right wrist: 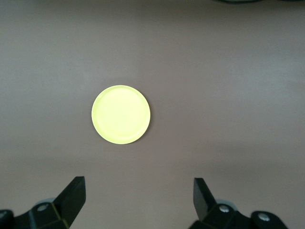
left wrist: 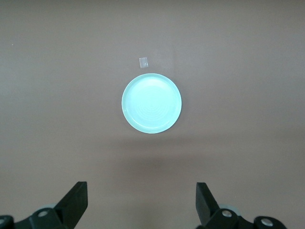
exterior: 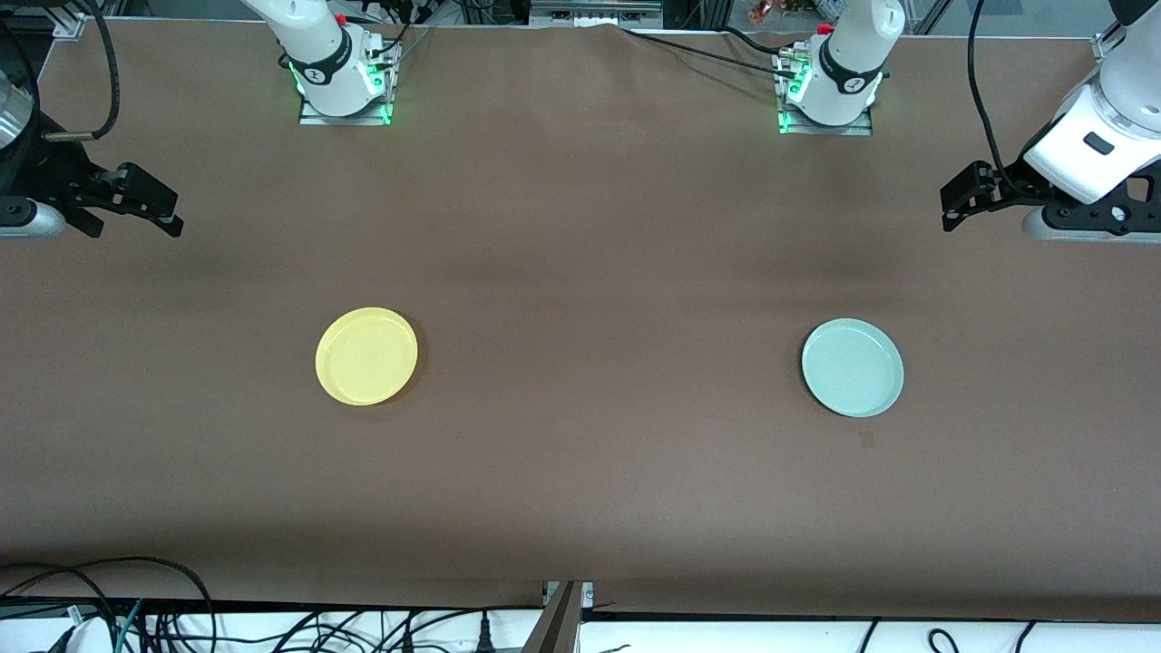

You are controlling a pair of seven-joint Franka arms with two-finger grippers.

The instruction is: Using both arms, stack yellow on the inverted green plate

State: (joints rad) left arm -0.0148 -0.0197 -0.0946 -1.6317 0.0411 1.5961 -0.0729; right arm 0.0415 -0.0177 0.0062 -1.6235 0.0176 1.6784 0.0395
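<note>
A brown-covered table [exterior: 580, 472] holds two plates set well apart, about equally near the front camera. The round bright yellow shallow plastic plate [exterior: 366, 355] lies toward the right arm's end of the table, rim up. The round pale mint-green shallow plastic plate [exterior: 853, 367] lies toward the left arm's end, also rim up, so it is not yet inverted. A small pale scrap [left wrist: 143, 62] lies just beside the green plate, on the side nearer the front camera. The right gripper [exterior: 145, 209] hangs in the air at the right arm's end of the table, fingers spread wide and holding nothing. The left gripper [exterior: 963, 201] hangs at the left arm's end, likewise wide and empty. Neither touches a plate. The task looks to be at its very start. The first step is likely turning the green plate over: the low rim gives little to pinch, so the left gripper should come down at the plate's edge, catch the rim squarely, and flip it gently so it does not skid across the cloth.
</note>
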